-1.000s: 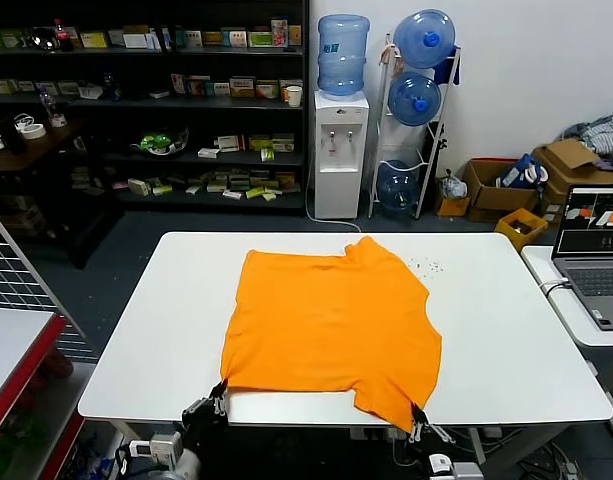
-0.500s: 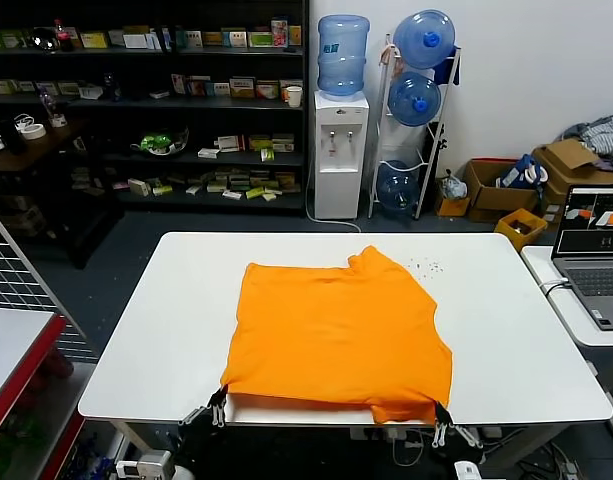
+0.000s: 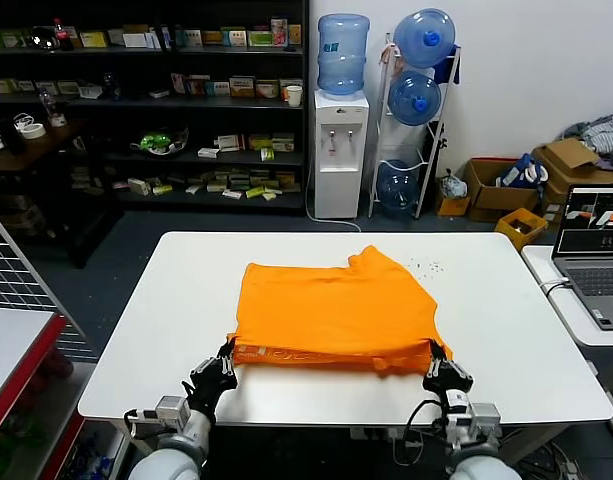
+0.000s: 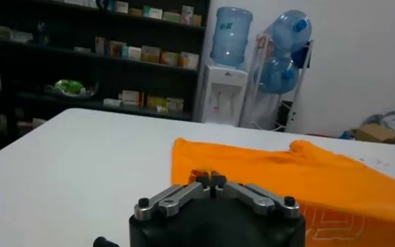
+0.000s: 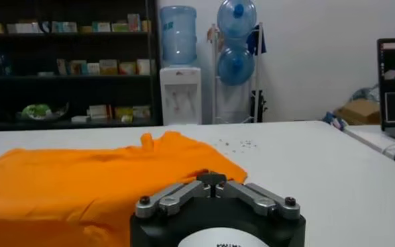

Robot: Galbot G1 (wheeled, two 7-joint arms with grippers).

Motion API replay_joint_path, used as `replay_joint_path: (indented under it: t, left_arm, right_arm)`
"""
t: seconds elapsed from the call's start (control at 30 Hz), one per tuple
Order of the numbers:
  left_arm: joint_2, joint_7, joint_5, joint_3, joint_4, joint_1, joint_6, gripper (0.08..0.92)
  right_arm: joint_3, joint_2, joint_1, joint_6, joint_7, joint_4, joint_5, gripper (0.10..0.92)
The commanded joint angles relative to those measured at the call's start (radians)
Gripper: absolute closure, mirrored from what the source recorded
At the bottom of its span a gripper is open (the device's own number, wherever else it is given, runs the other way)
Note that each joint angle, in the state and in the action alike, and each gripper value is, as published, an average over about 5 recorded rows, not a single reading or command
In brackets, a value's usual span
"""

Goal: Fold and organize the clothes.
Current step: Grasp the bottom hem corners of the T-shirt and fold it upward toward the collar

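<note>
The orange T-shirt (image 3: 336, 305) lies on the white table (image 3: 156, 320), neck toward the right. Its near side is lifted and turned back over the body, so a strip with white lettering (image 3: 286, 353) shows along the fold. My left gripper (image 3: 229, 352) is shut on the hem's near corner, and my right gripper (image 3: 433, 355) is shut on the near sleeve. In the left wrist view the left gripper (image 4: 208, 180) pinches orange cloth, with the T-shirt (image 4: 318, 181) spread beyond it. In the right wrist view the right gripper (image 5: 210, 180) pinches the T-shirt (image 5: 83, 181) edge.
An open laptop (image 3: 596, 250) stands on a side table at the right. Small specks (image 3: 426, 266) dot the table past the shirt's far sleeve. A red-edged wire rack (image 3: 16, 300) is at the left. Shelves, a water dispenser (image 3: 341, 140) and cardboard boxes stand behind.
Both grippers rose from the table's near edge and moved away from me over the shirt, carrying its near side with them. The near part now folds back, showing the lettering.
</note>
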Motion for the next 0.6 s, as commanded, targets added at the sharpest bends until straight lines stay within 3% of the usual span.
replay_joint_path:
  t: [0.03,0.27,0.4,0.6]
  left_arm:
    - [-0.006,-0.010,0.007,0.037,0.139,-0.152,0.010,0.900]
    - [-0.013,-0.012,0.017,0.058,0.193,-0.192,0.031,0.899]
    - [-0.020,-0.003,0.035,0.054,0.195,-0.190,0.038,0.840]
    - [0.006,0.009,0.041,0.026,0.111,-0.112,0.036,0.670]
  right_arm:
    - [-0.054,-0.021,0.211,-0.042,0.012,-0.140,0.048,0.901]
    - [-0.088,-0.019,0.251,-0.055,-0.022,-0.196,0.042,0.893]
    - [-0.087,-0.022,0.220,-0.051,-0.063,-0.180,0.024,0.801]
    - [-0.041,-0.050,0.125,0.003,-0.103,-0.123,-0.010,0.628]
